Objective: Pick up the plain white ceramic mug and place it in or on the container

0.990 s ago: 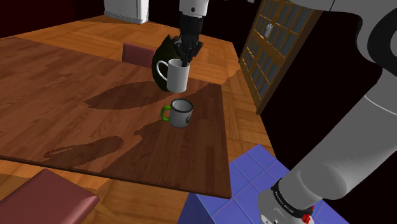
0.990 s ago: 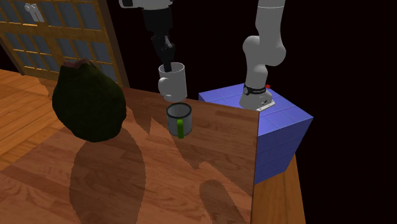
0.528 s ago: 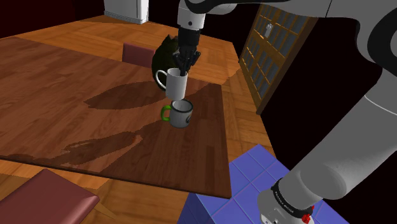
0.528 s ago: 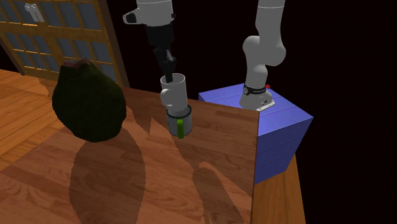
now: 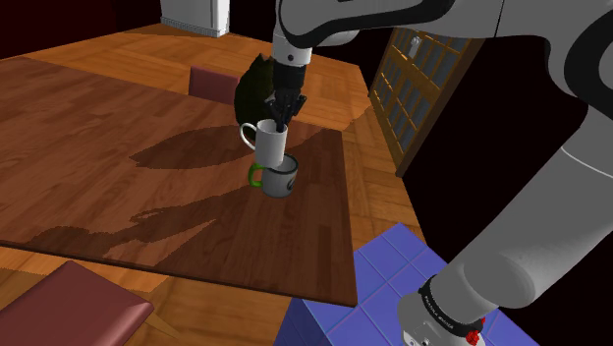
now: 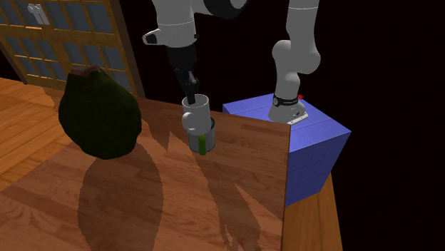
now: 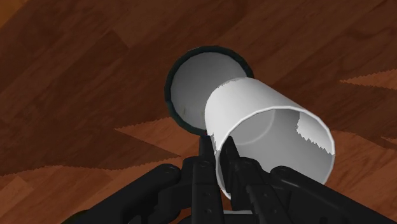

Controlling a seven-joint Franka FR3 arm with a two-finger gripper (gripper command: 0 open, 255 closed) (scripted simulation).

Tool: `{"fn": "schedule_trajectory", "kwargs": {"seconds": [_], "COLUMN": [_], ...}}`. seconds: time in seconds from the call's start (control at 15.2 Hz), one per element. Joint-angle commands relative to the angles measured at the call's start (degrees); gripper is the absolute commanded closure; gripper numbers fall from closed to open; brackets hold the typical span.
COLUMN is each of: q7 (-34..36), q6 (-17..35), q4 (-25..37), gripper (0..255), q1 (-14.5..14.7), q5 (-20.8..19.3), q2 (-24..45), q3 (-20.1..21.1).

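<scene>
**White mug held over the green-handled mug**

The black gripper (image 5: pixel 281 118) was clamped on the white mug (image 5: pixel 267 142). In the wrist view its two fingers (image 7: pixel 207 173) stood only slightly apart, pinching the mug's wall (image 7: pixel 267 127) at the rim, one finger outside and the other inside the mouth. The mug hung roughly upright from the gripper, mouth up, with its handle turned toward the shoulder view's left.

Directly beneath it stood the container, a grey mug with a green handle (image 5: pixel 280 180), upright on the wooden table (image 5: pixel 118 167). In the second exterior view the white mug's (image 6: pixel 195 113) base sat level with the grey mug's (image 6: pixel 202 137) rim, under the gripper (image 6: pixel 191 97). The wrist view showed the white mug's base overlapping one side of the grey mug's round opening (image 7: pixel 194 89) rather than sitting centred on it. I could not tell whether the two mugs touched.

A dark green rounded object (image 6: pixel 98 114) rested on the table, well apart from the mugs on the second exterior view's left. The blue stand (image 6: pixel 317 142) stood at the table's edge. A cabinet with glass panes (image 5: pixel 422 69) stood past the table on the shoulder view's right, and dark red chair seats showed at the near (image 5: pixel 69 310) and far (image 5: pixel 211 81) sides.
</scene>
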Motion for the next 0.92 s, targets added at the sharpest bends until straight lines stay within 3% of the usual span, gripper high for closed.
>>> {"fn": "schedule_trajectory", "kwargs": {"seconds": [0.0, 0.33, 0.4, 0.73, 0.86], "q7": [0.1, 0.1, 0.1, 0.1, 0.0], "q6": [0.4, 0.4, 0.4, 0.4, -3.4], "q4": [-0.2, -0.2, -0.1, -0.2, 3.4], "gripper": [255, 255, 0, 0, 0], "q1": [0.0, 0.0, 0.0, 0.0, 0.0], "q5": [-0.1, -0.1, -0.1, -0.1, 0.0], "q2": [0.2, 0.2, 0.3, 0.2, -0.1], "q3": [0.0, 0.0, 0.0, 0.0, 0.0]}}
